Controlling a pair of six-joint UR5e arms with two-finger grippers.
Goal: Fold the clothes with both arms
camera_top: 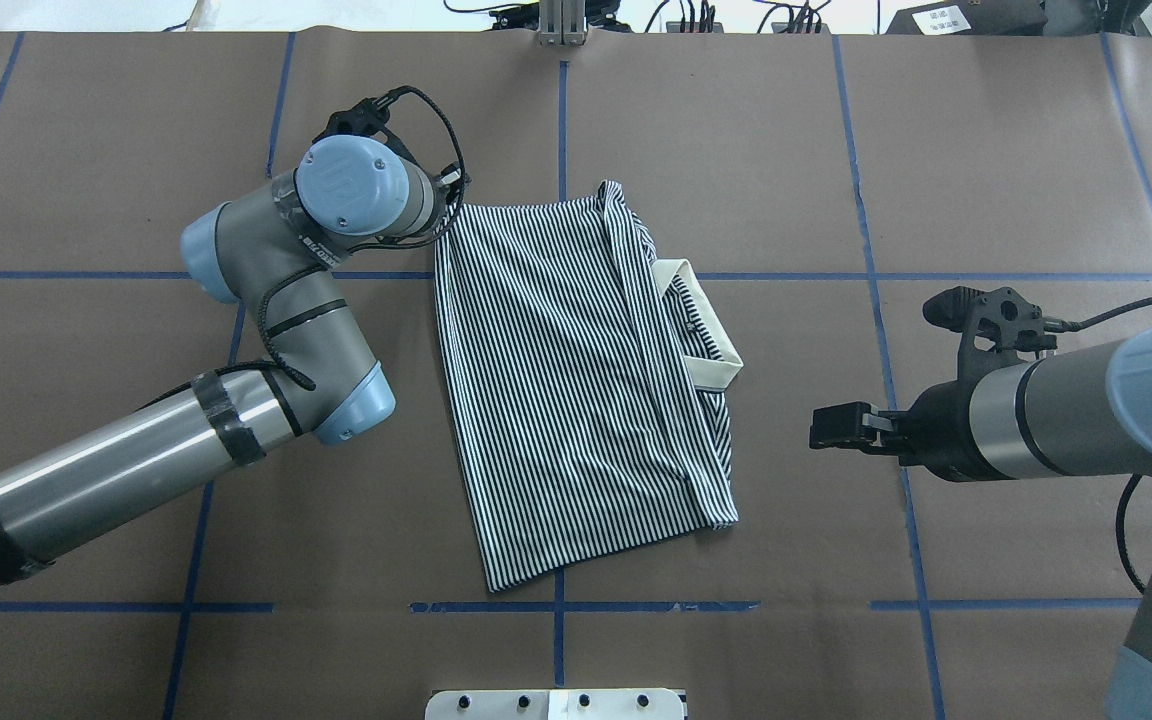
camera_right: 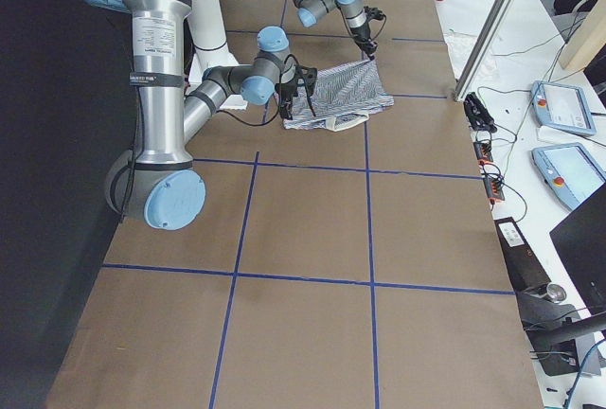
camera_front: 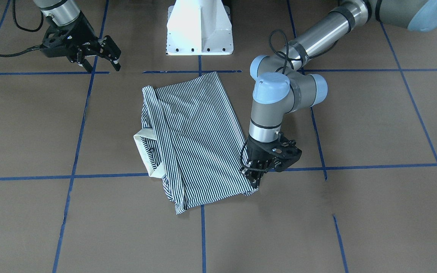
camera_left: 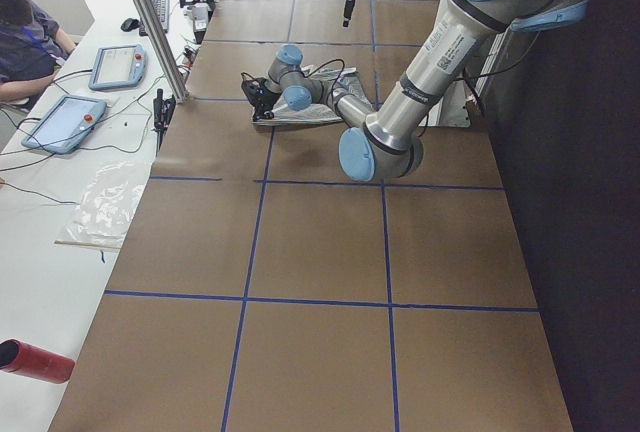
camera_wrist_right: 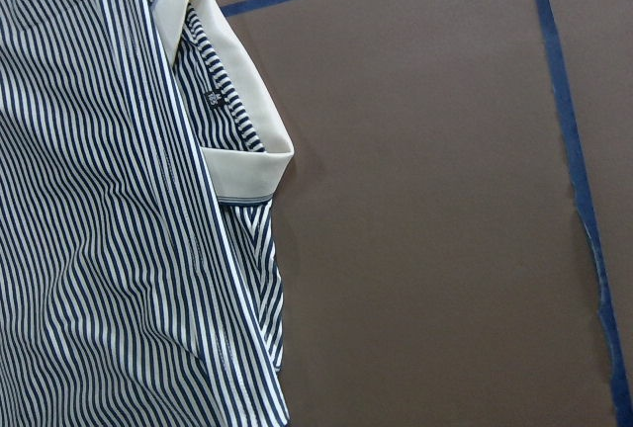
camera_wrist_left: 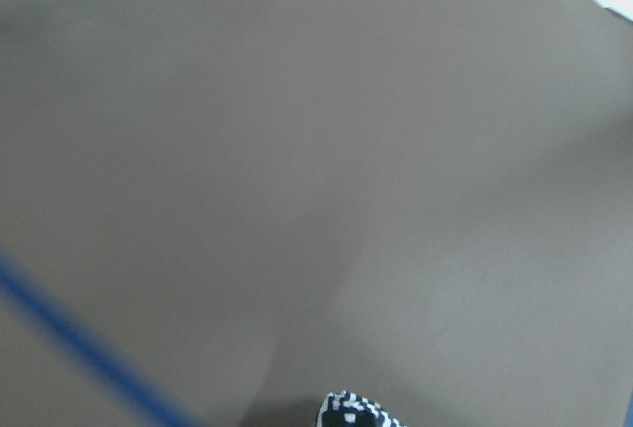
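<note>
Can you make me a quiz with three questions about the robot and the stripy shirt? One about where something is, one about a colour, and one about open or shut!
1. Where is the left pincer?
A. Over the collar
B. At an edge of the shirt
C. Beside the white base

2. What colour is the collar?
A. White
B. Red
C. Green

3. How is the right pincer?
A. Shut on the shirt
B. Shut on nothing
C. Open

Answers:
1 B: its tips meet the striped cloth near a corner.
2 A: the collar is plain and pale next to the stripes.
3 C: its two fingers are spread apart, away from the shirt.
</note>
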